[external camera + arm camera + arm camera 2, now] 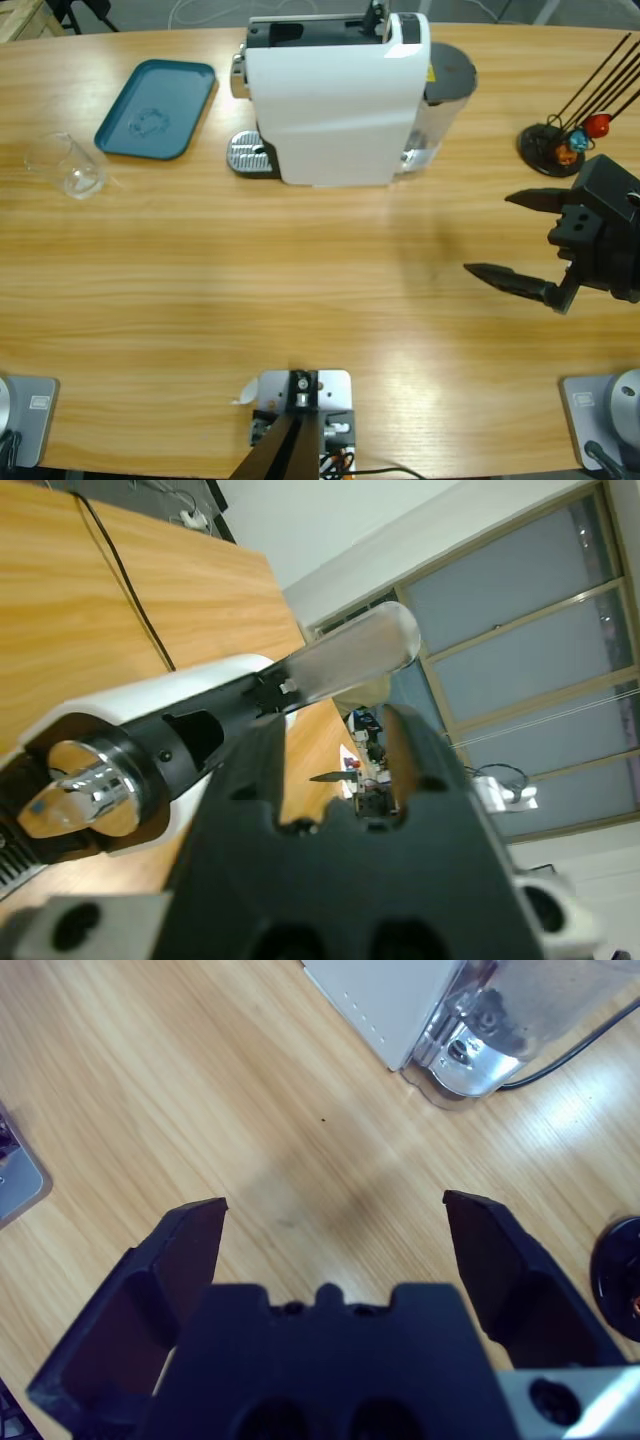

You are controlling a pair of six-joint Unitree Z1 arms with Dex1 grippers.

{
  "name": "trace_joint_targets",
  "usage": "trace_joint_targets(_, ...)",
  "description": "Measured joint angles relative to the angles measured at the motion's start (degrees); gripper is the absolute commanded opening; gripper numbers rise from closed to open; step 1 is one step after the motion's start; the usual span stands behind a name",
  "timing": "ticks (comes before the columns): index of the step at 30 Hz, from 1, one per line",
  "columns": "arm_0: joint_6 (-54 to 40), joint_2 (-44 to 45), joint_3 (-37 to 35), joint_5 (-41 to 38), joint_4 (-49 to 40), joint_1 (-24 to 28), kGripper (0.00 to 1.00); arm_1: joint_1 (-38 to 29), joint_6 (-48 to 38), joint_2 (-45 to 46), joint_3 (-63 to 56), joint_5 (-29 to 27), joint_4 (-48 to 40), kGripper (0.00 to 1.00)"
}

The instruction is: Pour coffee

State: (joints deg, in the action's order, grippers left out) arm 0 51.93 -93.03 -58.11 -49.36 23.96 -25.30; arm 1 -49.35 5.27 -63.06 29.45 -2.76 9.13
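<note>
Right gripper (508,236) hovering over bare table (300,290), jaws spread wide, nothing between them; coffee machine (335,95) well beyond its fingertips. Left gripper (335,750) up against the machine's lever (350,660), jaws slightly parted. Clear glass (68,165) far from both; coffee not discernible.

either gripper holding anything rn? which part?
Right gripper: nothing, jaws wide open over bare table. Left gripper: beside the coffee machine; it grips nothing.
</note>
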Motion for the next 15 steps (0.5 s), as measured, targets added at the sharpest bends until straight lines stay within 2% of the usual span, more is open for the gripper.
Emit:
trace_joint_targets(6,-9.7,6.3,1.4,6.9,-9.3,0.4,1.000,0.0,0.0,0.0,0.0,0.0,0.0,0.979)
trace_joint_targets(12,-25.0,16.0,1.3,24.4,-29.6,-0.4,0.977,0.0,-0.1,0.0,0.0,-0.5,0.0,1.000)
trace_joint_targets(15,-32.6,19.8,1.3,31.3,-37.0,-1.6,0.986,0.0,-2.5,0.0,0.3,-1.9,0.8,1.000)
